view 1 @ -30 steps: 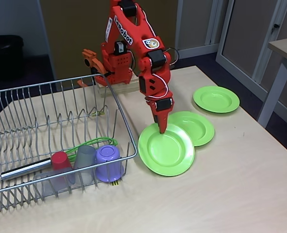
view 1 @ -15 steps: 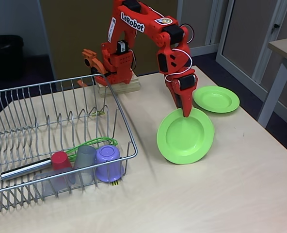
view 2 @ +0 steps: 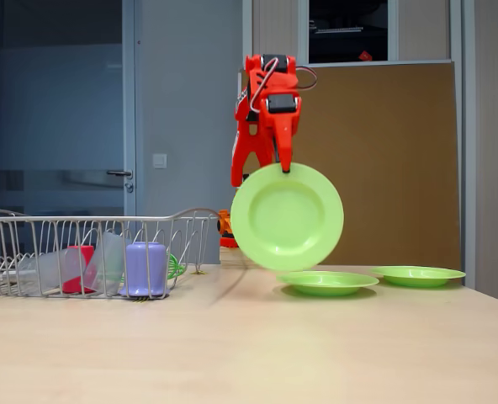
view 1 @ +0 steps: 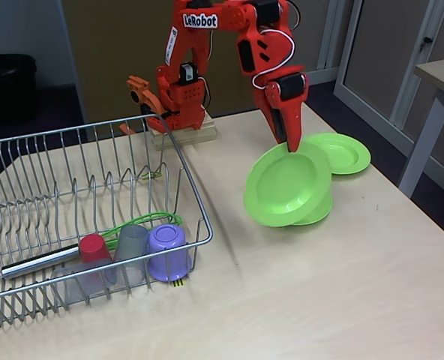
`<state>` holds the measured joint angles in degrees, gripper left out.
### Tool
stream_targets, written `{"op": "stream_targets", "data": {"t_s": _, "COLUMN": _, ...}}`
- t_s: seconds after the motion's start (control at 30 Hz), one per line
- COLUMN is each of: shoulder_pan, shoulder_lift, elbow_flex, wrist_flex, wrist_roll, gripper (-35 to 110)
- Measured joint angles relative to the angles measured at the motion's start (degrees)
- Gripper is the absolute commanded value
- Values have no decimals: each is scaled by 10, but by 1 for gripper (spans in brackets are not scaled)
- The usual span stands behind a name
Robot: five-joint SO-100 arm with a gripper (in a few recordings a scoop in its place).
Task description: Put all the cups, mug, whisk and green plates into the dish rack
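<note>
Gripper (view 1: 290, 142) (view 2: 283, 165): clamped on top rim of one green plate (view 1: 286, 185) (view 2: 287, 216), hanging on edge, clear of table (view 1: 319, 300); open room all round it. Two more plates flat: one (view 2: 327, 281) beneath, one (view 1: 344, 152) (view 2: 417, 274) beyond. Dish rack (view 1: 72, 217) (view 2: 81, 252), left: red cup (view 1: 94, 247), two grey cups (view 1: 131, 244), mug (view 1: 167, 252) (view 2: 145, 268), whisk (view 1: 38, 261) lying lengthwise

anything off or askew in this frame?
Nothing damaged or spilled. The lime-green round plastic plate hangs on edge, pinched at its rim by the end effector, clear of the table. Cups lie tumbled in the silver wire dish rack.
</note>
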<state>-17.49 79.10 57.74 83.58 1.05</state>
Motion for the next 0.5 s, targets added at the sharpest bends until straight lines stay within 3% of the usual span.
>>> {"op": "stream_targets", "data": {"t_s": 0.2, "shoulder_pan": 16, "shoulder_lift": 33, "elbow_flex": -69, "wrist_flex": 58, "wrist_roll": -45, "gripper": 0}}
{"op": "stream_targets", "data": {"t_s": 0.5, "shoulder_pan": 107, "shoulder_lift": 143, "elbow_flex": -58, "wrist_flex": 61, "wrist_roll": -115, "gripper": 0}}
